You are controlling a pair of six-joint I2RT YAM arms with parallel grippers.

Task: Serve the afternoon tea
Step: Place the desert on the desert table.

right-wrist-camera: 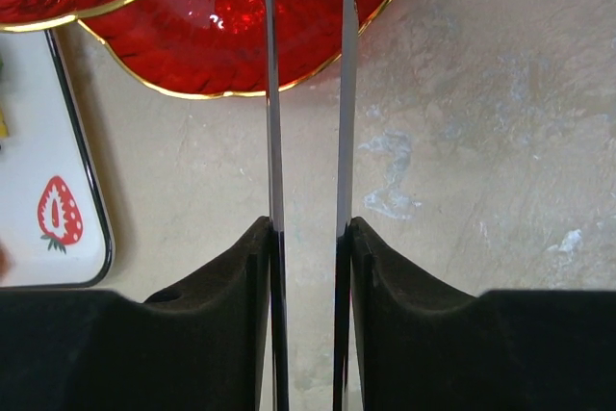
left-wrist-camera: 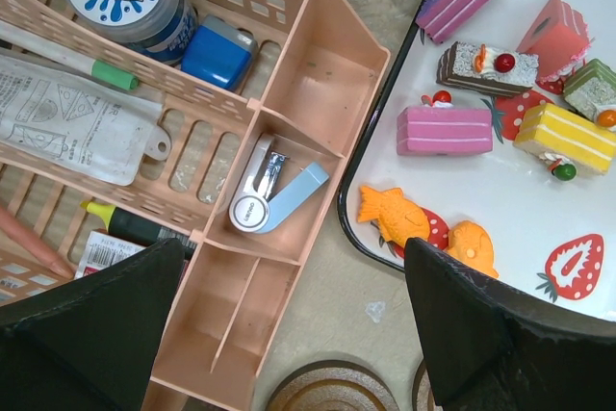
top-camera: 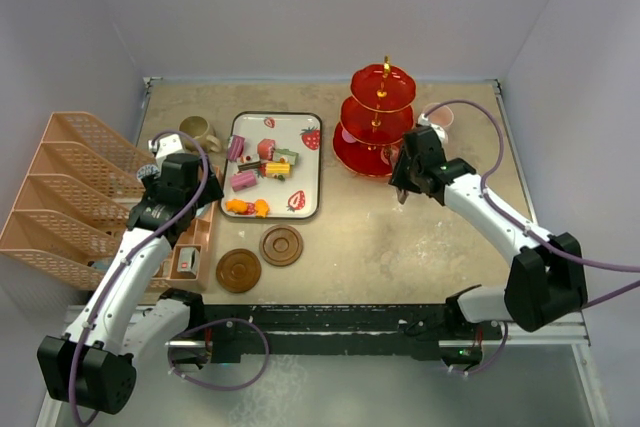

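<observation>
The right tool (right-wrist-camera: pixel 308 230), pinching long metal tweezers (right-wrist-camera: pixel 272 93) aimed at the red translucent three-tier stand (right-wrist-camera: pixel 192 26), has the small colourful toy sweets (top-camera: pixel 243 180) toward the table's left edge, nearer the spread left tool (left-wrist-camera: pixel 294 267).

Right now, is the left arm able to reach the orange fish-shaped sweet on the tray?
Probably yes. The left gripper hangs open beside the tray, near its left edge. The orange fish sweet lies uncovered just inside that edge, apart from the pink cake slice, and nothing stands between gripper and sweet.
</observation>
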